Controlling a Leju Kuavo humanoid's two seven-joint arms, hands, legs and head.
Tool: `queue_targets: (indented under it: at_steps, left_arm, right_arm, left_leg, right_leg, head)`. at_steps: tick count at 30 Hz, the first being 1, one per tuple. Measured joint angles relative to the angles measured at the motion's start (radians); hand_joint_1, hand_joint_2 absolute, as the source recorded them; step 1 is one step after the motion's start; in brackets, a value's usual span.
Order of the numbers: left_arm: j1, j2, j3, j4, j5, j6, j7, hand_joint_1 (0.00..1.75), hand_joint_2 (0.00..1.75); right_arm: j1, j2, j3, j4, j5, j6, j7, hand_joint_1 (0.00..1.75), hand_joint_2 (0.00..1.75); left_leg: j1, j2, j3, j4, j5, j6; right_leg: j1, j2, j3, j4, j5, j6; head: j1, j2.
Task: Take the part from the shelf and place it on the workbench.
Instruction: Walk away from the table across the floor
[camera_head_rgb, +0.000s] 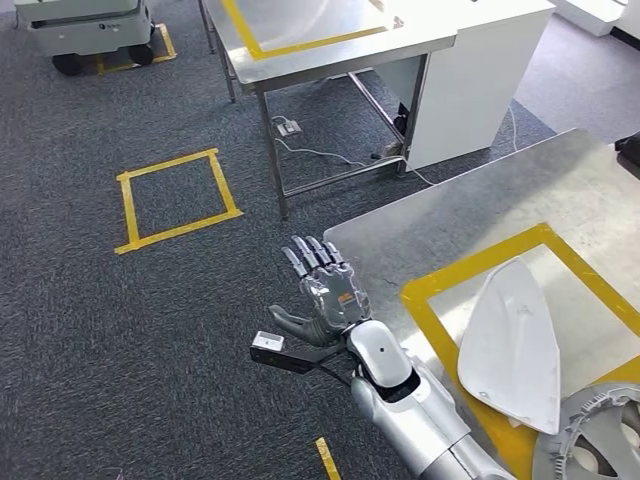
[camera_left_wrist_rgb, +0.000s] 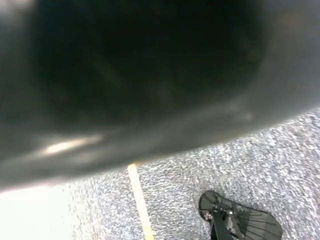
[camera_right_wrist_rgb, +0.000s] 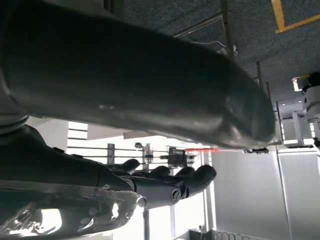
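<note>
One right hand hangs beside the workbench, fingers spread, grasping nothing.

Part is lying on the counter inside the tape frame, at right. Right hand is hovering left of the counter's corner, above floor. Second table is standing behind; tape square on floor at left.
</note>
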Motion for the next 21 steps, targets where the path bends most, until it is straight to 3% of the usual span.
queue_targets:
  at_steps: [2, 3, 4, 6, 8, 9, 10, 11, 13, 15, 17, 19, 21]
  left_arm:
    - [0.005, 0.000, 0.000, 0.000, -0.001, 0.000, 0.000, 0.00, 0.00]
    - [0.008, -0.001, 0.000, 0.001, -0.002, 0.000, 0.000, 0.00, 0.00]
    - [0.008, -0.001, -0.001, 0.001, -0.003, 0.000, 0.001, 0.00, 0.00]
    - [0.005, -0.002, -0.001, 0.002, -0.004, 0.000, 0.001, 0.00, 0.00]
    - [0.002, -0.003, -0.002, 0.002, -0.006, 0.000, 0.001, 0.00, 0.00]
    - [0.004, -0.004, -0.003, 0.003, -0.007, 0.000, 0.002, 0.00, 0.00]
    - [0.005, -0.005, -0.003, 0.003, -0.008, 0.000, 0.003, 0.00, 0.00]
    - [0.007, -0.005, -0.004, 0.003, -0.008, 0.000, 0.003, 0.00, 0.00]
    - [0.005, -0.004, -0.005, 0.003, -0.009, 0.000, 0.004, 0.00, 0.00]
    - [0.001, -0.004, -0.005, 0.003, -0.009, -0.001, 0.004, 0.00, 0.00]
    - [0.002, -0.003, -0.005, 0.003, -0.011, -0.002, 0.004, 0.00, 0.00]
    - [0.006, -0.002, -0.006, 0.003, -0.012, -0.002, 0.005, 0.00, 0.00]
    - [0.004, -0.002, -0.006, 0.003, -0.014, -0.004, 0.006, 0.00, 0.00]
  right_arm:
    - [0.005, -0.001, 0.003, 0.000, 0.007, -0.005, 0.003, 0.00, 0.00]
    - [0.006, -0.001, 0.005, -0.001, 0.009, -0.008, 0.003, 0.00, 0.00]
    - [0.006, -0.001, 0.007, -0.001, 0.012, -0.010, 0.004, 0.00, 0.00]
    - [0.009, -0.003, 0.008, -0.001, 0.017, -0.013, 0.007, 0.00, 0.00]
    - [0.016, -0.006, 0.008, -0.001, 0.020, -0.014, 0.011, 0.00, 0.00]
    - [0.020, -0.007, 0.008, -0.001, 0.022, -0.014, 0.012, 0.00, 0.00]
    - [0.022, -0.008, 0.008, -0.001, 0.023, -0.014, 0.013, 0.00, 0.00]
    - [0.024, -0.008, 0.009, -0.001, 0.023, -0.014, 0.013, 0.00, 0.00]
    - [0.023, -0.008, 0.010, -0.001, 0.025, -0.013, 0.014, 0.00, 0.00]
    - [0.022, -0.009, 0.011, -0.002, 0.027, -0.010, 0.015, 0.00, 0.00]
    - [0.022, -0.010, 0.014, -0.003, 0.029, -0.007, 0.016, 0.00, 0.00]
    - [0.021, -0.010, 0.017, -0.005, 0.031, -0.007, 0.016, 0.00, 0.00]
    - [0.021, -0.012, 0.019, -0.007, 0.032, -0.006, 0.016, 0.00, 0.00]
  left_leg:
    - [0.006, -0.018, -0.006, -0.001, 0.003, -0.014]
    - [0.006, -0.007, -0.009, 0.006, -0.002, -0.019]
    - [0.004, 0.018, -0.019, 0.029, -0.018, -0.024]
    - [0.000, 0.084, -0.070, 0.134, -0.072, -0.029]
    - [0.003, 0.113, -0.131, 0.255, -0.119, -0.033]
    - [0.004, 0.117, -0.142, 0.278, -0.119, -0.033]
    - [0.004, 0.121, -0.132, 0.262, -0.100, -0.033]
    - [0.004, 0.129, -0.102, 0.208, -0.067, -0.031]
    - [-0.003, 0.171, -0.026, 0.072, -0.015, -0.024]
    - [-0.012, 0.196, 0.008, 0.007, -0.005, -0.013]
    - [-0.015, 0.177, 0.007, 0.002, -0.006, -0.001]
    - [-0.012, 0.154, 0.009, -0.004, -0.003, 0.010]
    - [-0.008, 0.132, 0.010, -0.007, -0.001, 0.019]
  right_leg:
    - [0.002, -0.021, 0.005, -0.005, 0.003, -0.008]
    - [0.002, -0.033, 0.010, -0.009, 0.005, -0.014]
    - [0.001, -0.047, 0.015, -0.015, 0.007, -0.021]
    - [0.005, -0.078, 0.022, -0.021, 0.007, -0.031]
    - [0.010, -0.110, 0.023, -0.021, 0.004, -0.036]
    - [0.012, -0.125, 0.023, -0.021, 0.002, -0.037]
    - [0.014, -0.139, 0.024, -0.021, 0.000, -0.037]
    - [0.015, -0.153, 0.027, -0.021, -0.002, -0.036]
    - [0.020, -0.175, 0.033, -0.020, -0.010, -0.030]
    - [0.027, -0.197, 0.037, -0.018, -0.017, -0.022]
    - [0.028, -0.218, 0.040, -0.019, -0.023, -0.012]
    - [0.023, -0.190, 0.030, 0.008, -0.044, -0.002]
    - [0.017, -0.129, -0.021, 0.112, -0.097, 0.004]
  head:
    - [0.000, 0.000]
    - [-0.001, 0.000]
    - [-0.004, 0.000]
    - [-0.008, 0.000]
    - [-0.009, 0.000]
    - [-0.009, 0.000]
    - [-0.009, 0.000]
    - [-0.009, 0.000]
    - [-0.010, 0.000]
    - [-0.010, 0.000]
    - [-0.010, 0.000]
    - [-0.007, 0.000]
    - [-0.002, 0.000]
